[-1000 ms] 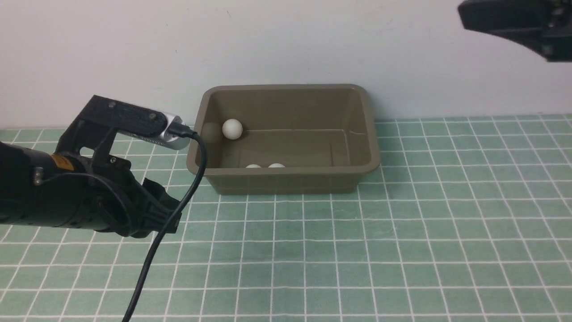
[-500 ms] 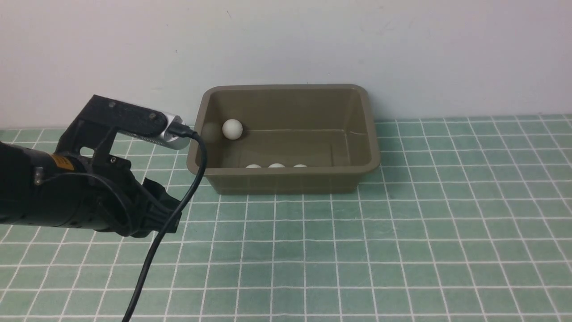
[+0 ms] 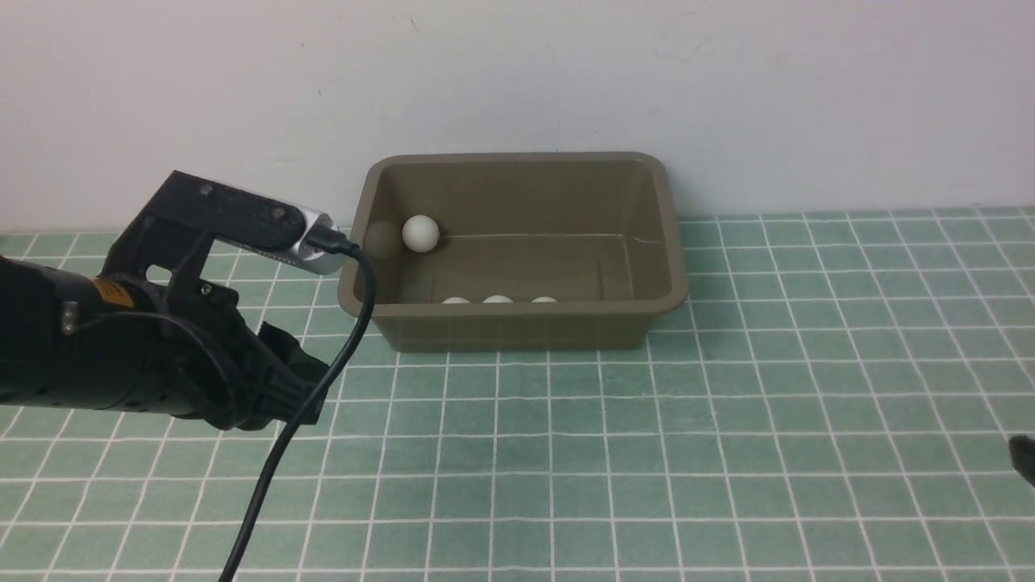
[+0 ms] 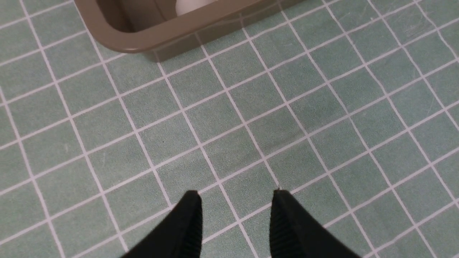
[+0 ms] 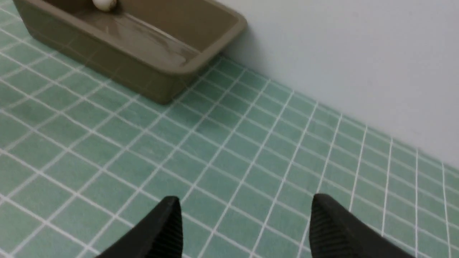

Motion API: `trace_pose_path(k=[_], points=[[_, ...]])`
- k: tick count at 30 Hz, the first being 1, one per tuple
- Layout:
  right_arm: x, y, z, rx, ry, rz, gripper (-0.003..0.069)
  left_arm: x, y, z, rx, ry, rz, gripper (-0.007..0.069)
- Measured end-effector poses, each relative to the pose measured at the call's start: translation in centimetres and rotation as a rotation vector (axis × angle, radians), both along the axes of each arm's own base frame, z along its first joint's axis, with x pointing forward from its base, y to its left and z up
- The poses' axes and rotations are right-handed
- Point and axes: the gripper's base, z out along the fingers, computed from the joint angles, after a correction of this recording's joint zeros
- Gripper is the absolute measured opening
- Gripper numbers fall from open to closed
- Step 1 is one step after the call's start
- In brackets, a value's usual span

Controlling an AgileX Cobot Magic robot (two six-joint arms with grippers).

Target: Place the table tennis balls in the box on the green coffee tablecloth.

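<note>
Now three small white plastic table tennis balls (image 3: 498, 300) line the near wall of the olive-brown rectangular plastic box (image 3: 517, 164), one more than a second ago; a fourth sits far-left inside. Task looks done. Left gripper (image 4: 236, 193) and right gripper (image 5: 244, 199), outside the box, gape empty. No legible writing.

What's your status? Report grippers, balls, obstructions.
Left gripper parted, empty; right gripper open, empty. Four table tennis balls in the box: one far left, three along the near wall. Nothing seen blocking on the tablecloth.
</note>
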Motion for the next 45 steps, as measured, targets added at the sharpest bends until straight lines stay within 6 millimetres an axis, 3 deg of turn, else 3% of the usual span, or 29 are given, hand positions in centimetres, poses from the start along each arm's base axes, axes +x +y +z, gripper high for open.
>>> trace_pose_path(k=[13,18,22,27,38,45], points=[[-0.6,-0.2,-1.4,-0.059,0.063,0.009,0.0388,0.2,0.0,0.2,-0.02,-0.026,0.018,0.0247],[-0.5,0.0,-1.1,0.135,0.062,-0.049,0.0388,0.4,0.0,0.3,-0.026,-0.048,0.029,0.0247],[-0.4,0.0,-0.7,0.19,0.034,-0.077,0.0388,0.4,-0.1,0.4,-0.048,-0.044,0.031,0.0247],[-0.4,0.0,-0.8,0.197,0.041,-0.079,0.0388,0.6,-0.5,0.7,-0.112,-0.061,0.047,0.0247],[-0.4,0.0,-0.9,0.195,0.054,-0.077,0.0388,0.7,-1.6,1.8,-0.429,-0.003,0.169,0.0247],[-0.4,0.0,-0.9,0.194,0.055,-0.077,0.0388,1.2,-1.4,2.2,-0.433,-0.063,0.189,0.0247]])
